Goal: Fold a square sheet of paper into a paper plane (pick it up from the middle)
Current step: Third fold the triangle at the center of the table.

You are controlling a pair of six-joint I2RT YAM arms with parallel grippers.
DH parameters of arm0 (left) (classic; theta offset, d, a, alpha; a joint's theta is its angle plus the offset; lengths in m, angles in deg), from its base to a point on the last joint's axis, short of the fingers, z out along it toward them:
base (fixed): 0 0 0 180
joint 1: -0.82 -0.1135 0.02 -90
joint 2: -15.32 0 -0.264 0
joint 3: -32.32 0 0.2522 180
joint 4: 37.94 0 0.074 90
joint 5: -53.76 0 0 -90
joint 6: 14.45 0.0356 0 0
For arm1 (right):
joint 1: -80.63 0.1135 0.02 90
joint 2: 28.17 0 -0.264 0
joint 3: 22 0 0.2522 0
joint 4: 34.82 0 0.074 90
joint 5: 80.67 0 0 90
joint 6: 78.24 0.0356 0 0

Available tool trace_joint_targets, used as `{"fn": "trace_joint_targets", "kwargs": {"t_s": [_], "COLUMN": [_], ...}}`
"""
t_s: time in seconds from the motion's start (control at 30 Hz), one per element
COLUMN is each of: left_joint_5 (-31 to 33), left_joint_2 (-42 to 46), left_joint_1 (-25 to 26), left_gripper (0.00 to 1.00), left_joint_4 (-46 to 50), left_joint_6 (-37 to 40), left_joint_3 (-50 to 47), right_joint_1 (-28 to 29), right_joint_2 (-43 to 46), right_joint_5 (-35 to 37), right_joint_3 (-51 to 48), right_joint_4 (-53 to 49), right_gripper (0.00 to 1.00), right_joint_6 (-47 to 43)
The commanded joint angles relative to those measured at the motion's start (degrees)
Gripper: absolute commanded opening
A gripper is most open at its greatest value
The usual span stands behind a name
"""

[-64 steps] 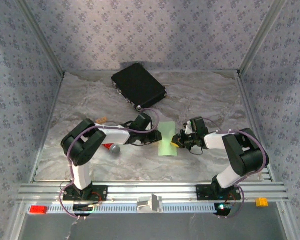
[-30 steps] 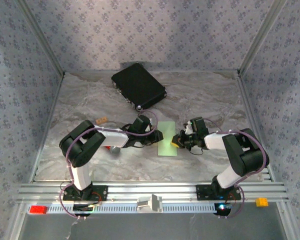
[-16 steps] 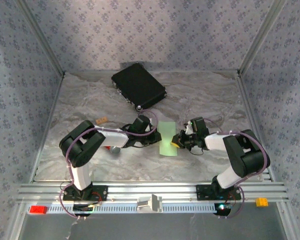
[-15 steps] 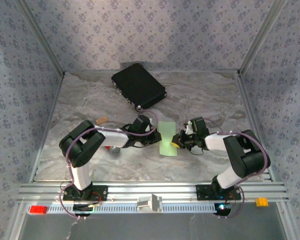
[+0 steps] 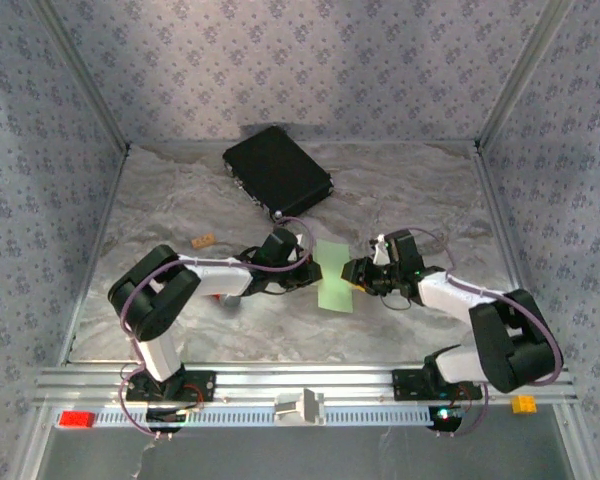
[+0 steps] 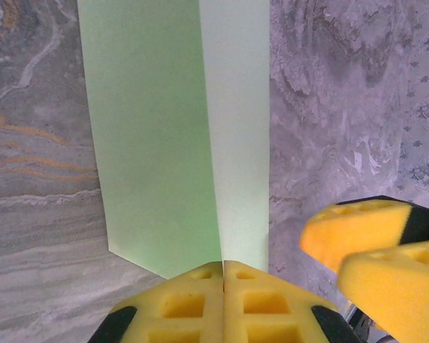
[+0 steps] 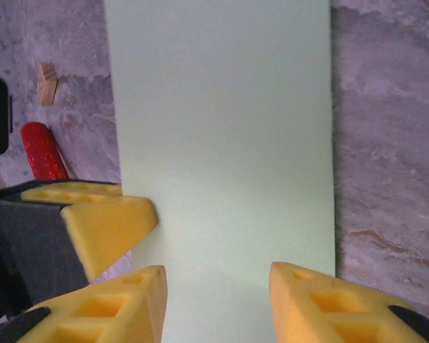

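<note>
The left gripper (image 6: 223, 270) was clamped on one edge of the square sheet of paper (image 6: 157, 128). The right gripper (image 7: 216, 286), at the opposite edge, stood parted. Held from one side only, the sheet might pivot, skewing the crease.

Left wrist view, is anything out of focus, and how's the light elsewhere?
Left wrist: paper crisp, the right gripper's fingers soft at the edge. Right wrist: paper pale and washed out, own fingers soft too. Top external: even light, no glare.
</note>
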Motion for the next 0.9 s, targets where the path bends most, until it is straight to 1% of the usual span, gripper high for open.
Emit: {"fn": "trace_joint_targets", "kwargs": {"t_s": [0.0,0.03,0.07,0.17,0.23,0.27,0.3,0.43,0.57,0.67,0.87], "left_joint_5": [-0.66,-0.58,-0.57,-0.51,-0.49,-0.49,-0.49,-0.40,-0.47,-0.42,-0.30], "left_joint_2": [2.50,2.77,2.94,3.37,3.65,3.70,3.79,4.20,4.46,4.49,4.49], "left_joint_1": [-0.51,-0.63,-0.59,-0.68,-0.73,-0.72,-0.71,-0.72,-0.70,-0.71,-0.67], "left_gripper": [0.00,0.00,0.00,0.00,0.00,0.00,0.00,0.00,0.00,0.00,0.00], "left_joint_4": [1.99,1.93,1.78,1.28,1.31,1.35,1.43,1.32,1.17,1.10,0.59], "left_joint_6": [0.66,0.39,0.14,-0.70,-1.22,-1.23,-1.38,-2.10,-2.18,-2.28,-2.52], "left_joint_3": [-0.90,-1.18,-1.34,-1.80,-1.92,-1.90,-1.98,-2.07,-2.16,-2.38,-2.64], "right_joint_1": [1.80,2.99,4.40,10.78,15.78,17.80,19.87,28.44,37.64,42.22,48.29], "right_joint_2": [3.79,5.05,6.16,9.41,10.99,11.45,11.74,12.13,10.47,7.99,1.87], "right_joint_5": [3.60,4.88,6.60,15.70,21.48,23.22,25.64,32.49,42.68,47.91,57.44], "right_joint_3": [1.96,2.07,2.47,3.49,2.64,1.88,0.95,-2.07,-4.07,-4.26,-4.42], "right_joint_4": [-4.65,-5.11,-5.95,-8.82,-7.49,-6.40,-4.69,1.20,6.48,8.78,14.12], "right_gripper": [0.47,0.48,0.49,0.52,0.59,0.63,0.65,0.64,0.65,0.67,0.67], "right_joint_6": [-6.09,-6.50,-10.17,-17.82,-22.21,-24.11,-26.22,-35.73,-45.56,-50.22,-55.85]}}
